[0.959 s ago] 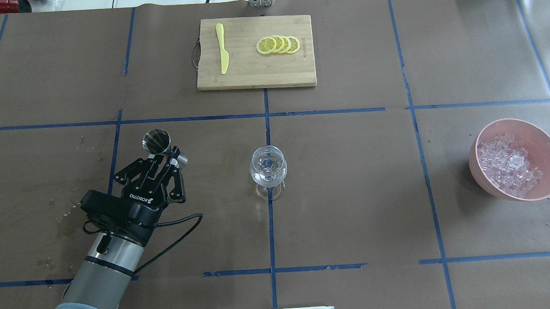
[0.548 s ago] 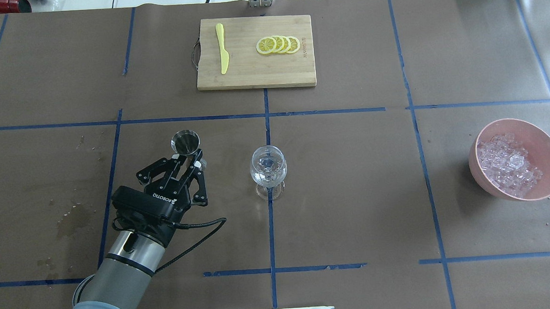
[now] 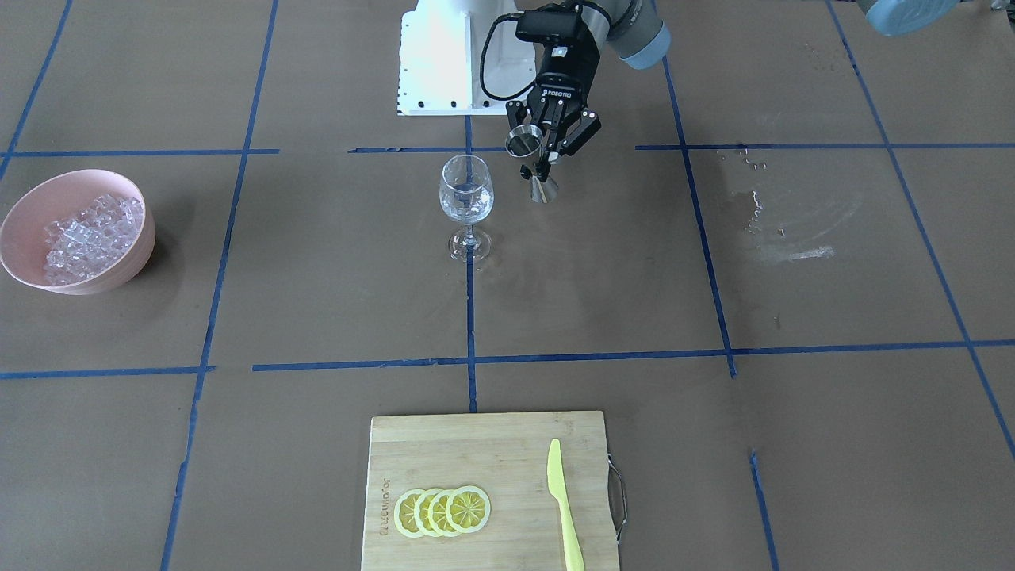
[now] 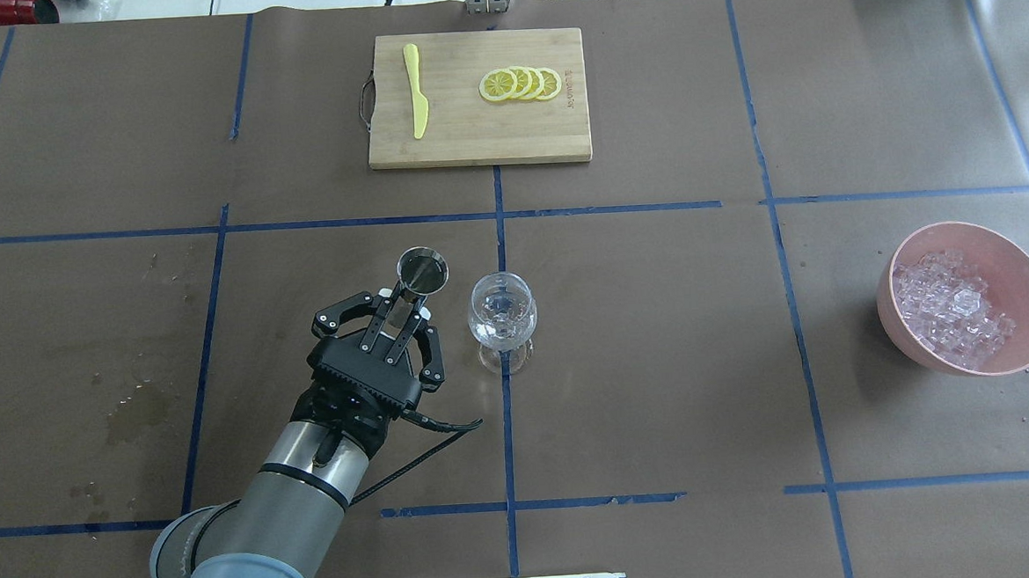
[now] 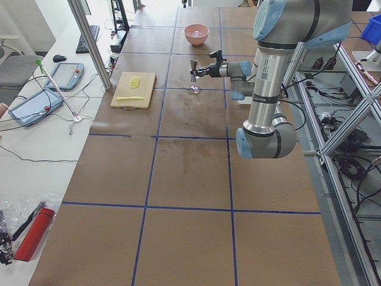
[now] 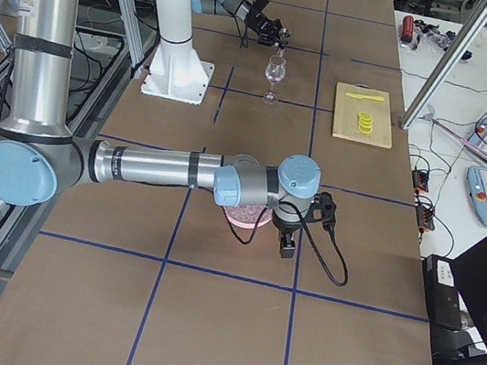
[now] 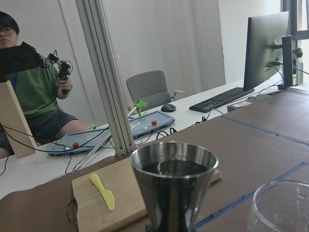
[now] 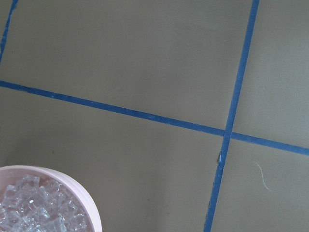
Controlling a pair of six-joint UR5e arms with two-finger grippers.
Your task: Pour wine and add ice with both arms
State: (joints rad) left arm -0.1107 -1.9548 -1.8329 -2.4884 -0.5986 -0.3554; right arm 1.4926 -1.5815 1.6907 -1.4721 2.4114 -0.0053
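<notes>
A clear stemmed wine glass (image 4: 502,312) stands upright at the table's middle. My left gripper (image 4: 408,309) is shut on a steel jigger (image 4: 422,271), held upright just left of the glass's bowl and apart from it. The left wrist view shows dark liquid in the jigger (image 7: 175,186) and the glass rim (image 7: 282,208) at lower right. The ice (image 4: 951,306) fills a pink bowl (image 4: 1020,267) at the right. My right gripper (image 6: 287,245) hangs beside that bowl in the exterior right view only, and it is open.
A wooden cutting board (image 4: 472,141) at the far middle carries a yellow knife (image 4: 416,91) and lemon slices (image 4: 520,84). Wet stains (image 4: 137,406) mark the table's left part. A person (image 7: 29,92) sits beyond the far edge.
My left arm has carried the jigger to the right, from well left of the wine glass to right beside its bowl. The glass and bowl have not moved.
</notes>
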